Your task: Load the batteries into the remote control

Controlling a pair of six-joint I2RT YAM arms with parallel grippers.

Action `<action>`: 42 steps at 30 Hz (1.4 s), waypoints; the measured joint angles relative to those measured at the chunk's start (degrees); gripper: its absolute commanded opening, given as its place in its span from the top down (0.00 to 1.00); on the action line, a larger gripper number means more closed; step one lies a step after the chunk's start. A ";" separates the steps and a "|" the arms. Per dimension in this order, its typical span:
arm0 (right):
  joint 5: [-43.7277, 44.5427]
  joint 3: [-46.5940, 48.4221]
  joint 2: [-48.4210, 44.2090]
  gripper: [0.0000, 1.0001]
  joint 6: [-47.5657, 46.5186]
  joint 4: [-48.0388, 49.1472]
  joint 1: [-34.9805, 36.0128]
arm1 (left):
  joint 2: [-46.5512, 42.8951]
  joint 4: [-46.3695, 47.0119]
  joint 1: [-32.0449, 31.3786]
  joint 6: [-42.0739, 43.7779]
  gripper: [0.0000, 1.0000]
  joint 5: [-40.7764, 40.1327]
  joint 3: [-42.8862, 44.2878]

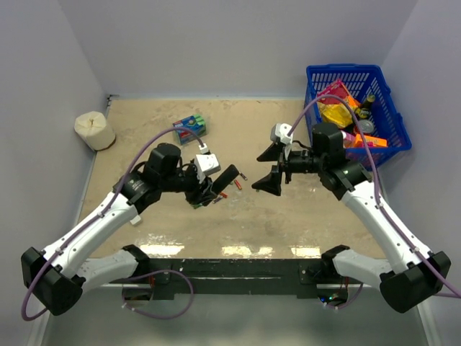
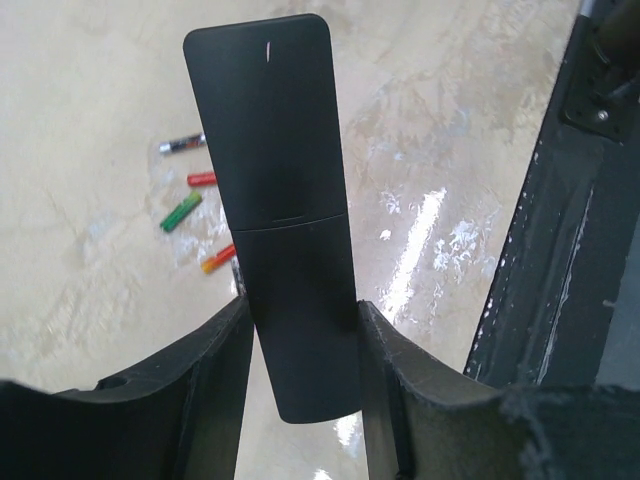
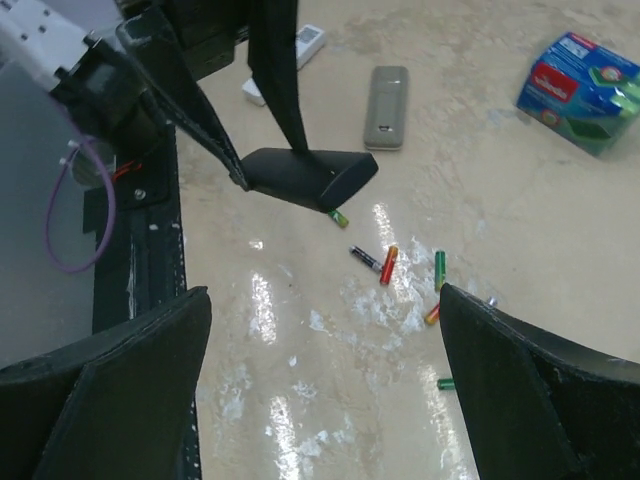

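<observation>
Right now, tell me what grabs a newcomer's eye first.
The black remote stands out, clamped between the left fingers above the table. Close by, small red and green batteries lie scattered, and the right fingers gape wide open opposite. A blue basket of bright packets sits in the far right corner.

remote [image 2: 285, 200] overhangs batts [image 3: 388, 265], blocks approach frm left; open frm right.
</observation>
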 measured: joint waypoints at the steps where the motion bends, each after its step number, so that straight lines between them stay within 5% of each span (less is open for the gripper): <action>1: -1.27 0.00 0.22 0.02 -1.31 -0.13 0.15 | 0.42 -0.02 -0.24 1.29 1.00 0.92 0.61; 12: -6.80 3.85 5.66 0.07 -16.31 -6.43 5.27 | 10.19 -6.25 -2.43 11.98 1.00 9.77 10.21; 29: -7.13 10.40 14.21 0.39 -26.34 -16.96 9.44 | 10.54 -9.09 -3.26 13.81 1.00 12.68 12.17; 33: -7.08 10.60 14.34 0.53 -26.80 -17.68 9.77 | 10.54 -9.09 -3.26 13.84 1.00 12.74 12.22; 37: -6.99 10.84 14.45 0.88 -27.10 -18.21 9.77 | 10.54 -9.29 -3.58 13.86 1.00 12.96 12.22; 40: -6.95 10.86 14.45 1.00 -27.34 -18.45 9.81 | 10.54 -9.46 -3.61 13.86 0.84 12.94 12.22; 42: -6.93 10.86 14.43 1.00 -27.32 -18.43 9.81 | 10.49 -9.44 -3.63 13.84 0.54 12.76 12.22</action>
